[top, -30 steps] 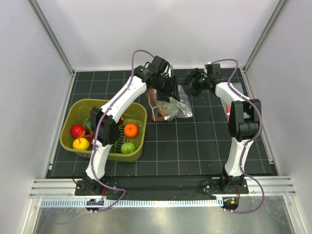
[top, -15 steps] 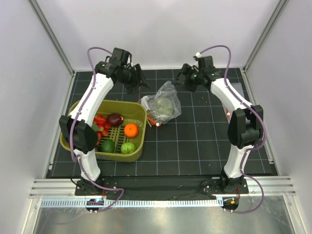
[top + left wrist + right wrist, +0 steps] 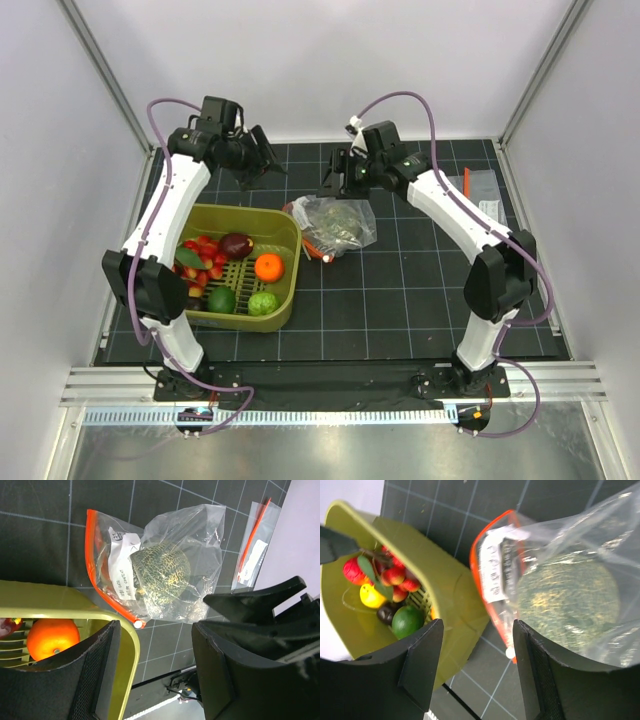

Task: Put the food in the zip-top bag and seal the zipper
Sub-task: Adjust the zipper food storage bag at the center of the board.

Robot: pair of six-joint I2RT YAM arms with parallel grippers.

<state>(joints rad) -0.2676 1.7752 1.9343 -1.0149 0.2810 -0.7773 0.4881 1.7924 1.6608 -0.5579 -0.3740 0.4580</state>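
Both grippers gape wide, empty. Zip-top bag lies right under the right gripper, 1 mottled green fruit inside. Zipper is on the side toward the left gripper, beside the basket. My call: 1 arm pins the bag, the other pinches a zipper end and slides

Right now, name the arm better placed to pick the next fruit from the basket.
Left, likely. The left gripper is open by the basket, the orange in its wrist view; the right gripper hovers open over the zip-top bag.
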